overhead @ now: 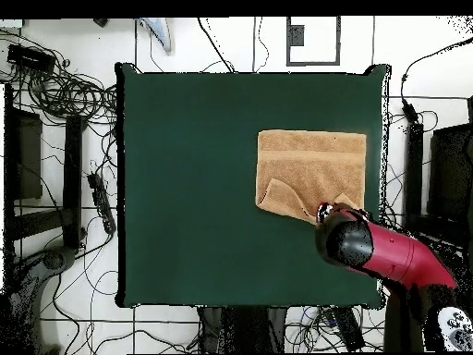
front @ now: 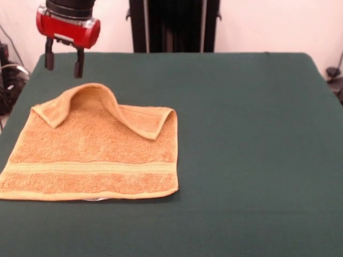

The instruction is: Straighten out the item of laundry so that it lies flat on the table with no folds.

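A large table (front: pixel 257 134) covered in smooth dark green cloth fills most of the front view. In the overhead view it shows as a dark rectangle ringed by a pale tiled floor (overhead: pixel 65 314) strewn with black cables (overhead: pixel 60 88).

The red and black arm (overhead: pixel 397 259) reaches in from the lower right of the overhead view, its rounded black wrist sitting over the edge of the towel nearest the robot.

The orange-tan terry towel (front: pixel 94 155) lies on the left part of the table in the front view, close to the table's left edge. Most of it rests flat, with a woven band (front: pixel 91 167) running across it near the camera-side hem. Its far edge is turned over toward the camera: the fold rises in a hump at the far left and tapers to a folded-down corner at the right, showing the hemmed underside.

The gripper (front: pixel 64 60) hangs above and just behind the raised hump, apparently clear of the cloth, though the gap is hard to judge. Its two dark fingers (front: pixel 79 63) stand apart, pointing down, with nothing between them.
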Controlling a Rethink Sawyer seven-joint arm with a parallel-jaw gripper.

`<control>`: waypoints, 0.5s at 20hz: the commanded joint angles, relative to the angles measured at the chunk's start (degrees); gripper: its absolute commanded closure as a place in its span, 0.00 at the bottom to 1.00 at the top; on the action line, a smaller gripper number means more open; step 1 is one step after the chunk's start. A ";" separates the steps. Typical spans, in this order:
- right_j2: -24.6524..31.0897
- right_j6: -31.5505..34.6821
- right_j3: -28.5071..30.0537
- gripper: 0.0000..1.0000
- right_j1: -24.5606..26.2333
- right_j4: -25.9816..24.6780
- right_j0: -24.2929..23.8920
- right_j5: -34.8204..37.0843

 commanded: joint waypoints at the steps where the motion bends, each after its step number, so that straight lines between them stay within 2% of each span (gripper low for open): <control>1: 2.84 11.86 5.70 0.00 1.23 2.99 0.66 -3.23; 7: 3.54 12.33 5.54 0.00 2.83 4.03 0.17 -3.62; 10: 2.76 12.76 4.83 0.00 3.57 4.07 1.52 -4.22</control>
